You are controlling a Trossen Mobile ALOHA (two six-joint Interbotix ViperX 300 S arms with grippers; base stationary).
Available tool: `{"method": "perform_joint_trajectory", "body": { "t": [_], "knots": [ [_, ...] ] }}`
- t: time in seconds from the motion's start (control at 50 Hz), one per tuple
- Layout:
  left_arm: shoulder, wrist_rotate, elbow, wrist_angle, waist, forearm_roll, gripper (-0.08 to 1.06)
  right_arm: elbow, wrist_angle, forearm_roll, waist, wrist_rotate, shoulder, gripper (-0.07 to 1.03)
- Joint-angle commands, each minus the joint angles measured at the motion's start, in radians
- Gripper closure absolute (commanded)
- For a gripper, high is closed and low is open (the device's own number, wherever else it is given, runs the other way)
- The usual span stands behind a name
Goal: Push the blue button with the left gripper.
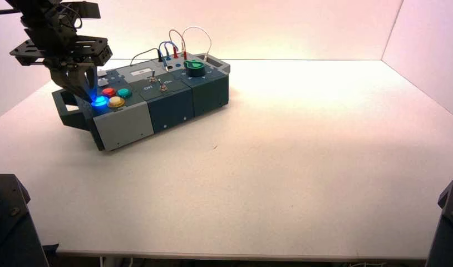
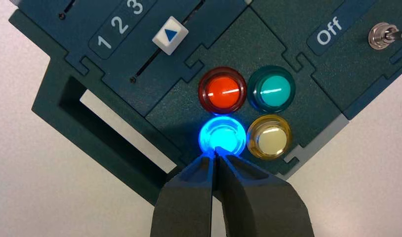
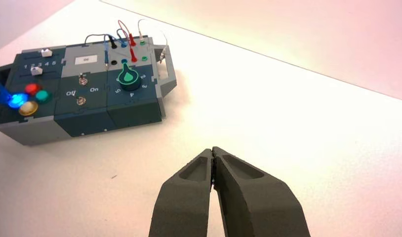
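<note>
The left tool [image 2: 217, 154] is standing over the box's left end, its two dark fingers [image 2: 189, 197] pressed together with no gap, their tips touching the near edge of the blue button [image 2: 222, 134]. That button is sitting in a cluster of four on the dark blue-grey box [image 1: 174, 103], with the red button [image 2: 222, 90] and the teal button [image 2: 271, 89] on its far side and the yellow button [image 2: 269, 137] just beside it. In the high view the left tool [image 1: 79, 83] is hiding part of the blue button [image 1: 99, 101].

The right tool [image 3: 214, 155] is hanging well apart from the box, above bare worktop [image 1: 302, 161], its fingers also closed together on nothing.

The worktop is lying pale and white, with plain light walls rising behind it and on the right.

The blue button is glowing brightly, a round clear dome throwing blue light onto the fingertips and the panel around it. A white slider [image 2: 170, 34] with a blue triangle is sitting beside printed numbers 1, 2, 3.
</note>
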Motion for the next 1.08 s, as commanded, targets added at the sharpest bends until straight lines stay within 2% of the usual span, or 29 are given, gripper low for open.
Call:
{"method": "perform_joint_trajectory", "body": {
  "t": [0.02,0.48,0.9,1.08],
  "knots": [
    [-0.008,0.005,-0.02,-0.003,0.005,0.0,1.01,-0.021,-0.005,0.002,0.006,-0.002,0.0,0.98],
    [-0.015,0.005,-0.021,0.003,0.006,0.002,1.01,-0.021,-0.006,0.002,0.006,-0.002,0.0,0.98],
    [-0.236,0.006,0.012,-0.049,0.005,-0.012,1.01,-0.021,-0.011,0.002,0.006,-0.002,0.025,0.98],
    [-0.278,0.005,0.017,-0.067,0.005,-0.017,1.01,-0.029,-0.009,0.002,0.006,-0.002,0.055,0.98]
  ]
}}
